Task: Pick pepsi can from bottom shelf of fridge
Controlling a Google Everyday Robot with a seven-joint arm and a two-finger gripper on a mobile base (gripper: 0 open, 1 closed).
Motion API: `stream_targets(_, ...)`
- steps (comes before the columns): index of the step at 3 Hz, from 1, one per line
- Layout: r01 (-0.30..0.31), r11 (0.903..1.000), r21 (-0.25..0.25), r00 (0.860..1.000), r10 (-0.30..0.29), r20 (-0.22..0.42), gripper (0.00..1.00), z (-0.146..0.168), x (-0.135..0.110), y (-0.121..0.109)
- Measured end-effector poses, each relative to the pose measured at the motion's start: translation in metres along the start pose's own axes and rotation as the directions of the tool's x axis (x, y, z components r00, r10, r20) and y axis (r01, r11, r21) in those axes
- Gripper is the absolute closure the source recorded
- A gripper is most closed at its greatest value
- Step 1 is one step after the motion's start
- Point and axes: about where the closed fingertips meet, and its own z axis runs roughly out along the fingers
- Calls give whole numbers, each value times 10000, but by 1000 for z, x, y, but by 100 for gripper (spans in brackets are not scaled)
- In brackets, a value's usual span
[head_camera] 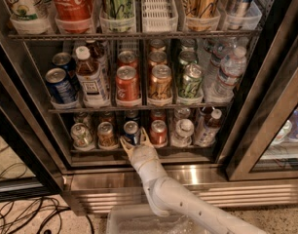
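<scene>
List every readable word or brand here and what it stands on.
"Coca-Cola": red can, top rack.
"UP": pale bottle, top left, partly cut off.
Every other label is too blurred to read, including the pepsi can between the fingers of the closed gripper at the bottom shelf.

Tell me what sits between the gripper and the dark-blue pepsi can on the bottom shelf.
Nothing. The camera view shows the pale two-finger gripper right at the dark-blue aluminium pepsi can, closed fingers straddling its base.
</scene>
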Motion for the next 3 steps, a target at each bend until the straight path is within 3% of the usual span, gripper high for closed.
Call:
stream_targets(1,-501,9980,-382,9976,518,464,100,-6,-26,-1)
stream_targets(2,-726,9959,-538,9918,778,1016,100,-12,-54,-6)
stream_targets(3,-762,9947,-686,9891,841,1211,100,-17,-66,-8)
